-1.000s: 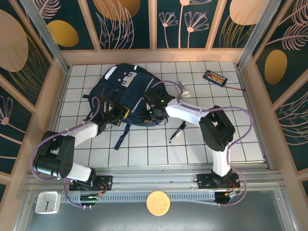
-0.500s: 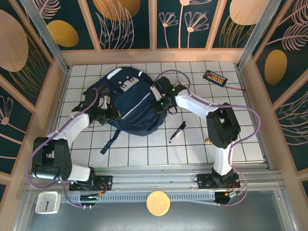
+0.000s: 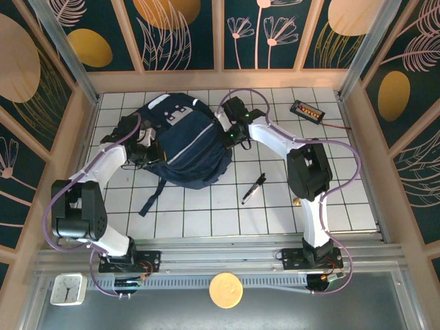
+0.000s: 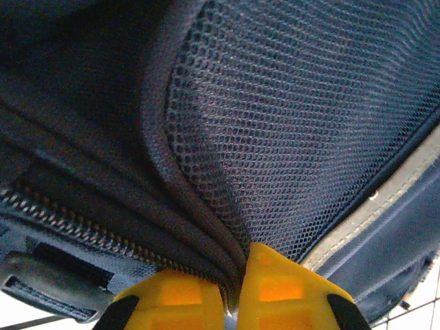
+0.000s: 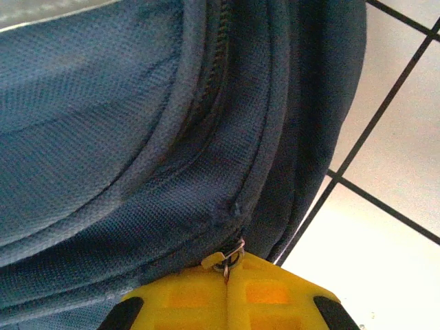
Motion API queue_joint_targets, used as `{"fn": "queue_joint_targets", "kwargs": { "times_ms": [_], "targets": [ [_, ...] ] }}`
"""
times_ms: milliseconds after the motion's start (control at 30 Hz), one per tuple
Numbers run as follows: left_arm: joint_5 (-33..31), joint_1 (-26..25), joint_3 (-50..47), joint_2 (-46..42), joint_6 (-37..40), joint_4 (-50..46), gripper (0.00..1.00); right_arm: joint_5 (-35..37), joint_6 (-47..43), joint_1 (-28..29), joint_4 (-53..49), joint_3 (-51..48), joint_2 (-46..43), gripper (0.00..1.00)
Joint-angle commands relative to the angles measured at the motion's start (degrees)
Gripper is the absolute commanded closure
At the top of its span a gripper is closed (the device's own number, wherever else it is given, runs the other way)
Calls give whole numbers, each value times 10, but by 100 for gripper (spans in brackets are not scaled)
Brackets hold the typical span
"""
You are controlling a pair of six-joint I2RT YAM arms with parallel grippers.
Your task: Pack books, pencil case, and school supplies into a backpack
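Front rail: a white square clock (image 3: 67, 289) sits at the lower left of the frame and a round yellow disc (image 3: 225, 290) at bottom centre, both below the arm bases.
Desk: a white surface with a dark grid (image 3: 206, 220), walled by patterned panels.
Pen: a slim black pen with silver tip (image 3: 253, 188) lies on a slant right of centre. It is on bare desk, lower right of the bag and apart from it.
Strap: a dark strap (image 3: 150, 203) trails from the bag toward the lower left.
Left gripper (image 3: 142, 148): it is at the bag's left side. In the left wrist view its yellow fingers (image 4: 172, 295) are pressed together, pinching a ridge of dark fabric beside a mesh panel, and a zipper runs off to the lower left.
Right gripper (image 3: 231, 135): it is at the bag's right edge. In the right wrist view its yellow fingers (image 5: 275, 292) are fully closed, with a small metal zipper ring (image 5: 232, 256) caught at their tips.
Backpack: the large dark navy-blue fabric backpack (image 3: 185, 144) lies flat at upper centre between the two grippers, its thin white stripe and white buckles facing up.
Tray: a black tray with orange pieces (image 3: 306, 110) sits at the upper right, well apart from the backpack.
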Motion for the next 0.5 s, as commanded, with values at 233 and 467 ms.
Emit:
{"fn": "queue_joint_targets", "kwargs": {
  "times_ms": [233, 467],
  "targets": [
    [-150, 30, 180, 110, 32, -41, 41, -53, 143, 112, 71, -157, -109, 100],
    [-98, 51, 198, 92, -43, -53, 1, -95, 216, 149, 87, -148, -105, 100]
  ]
}}
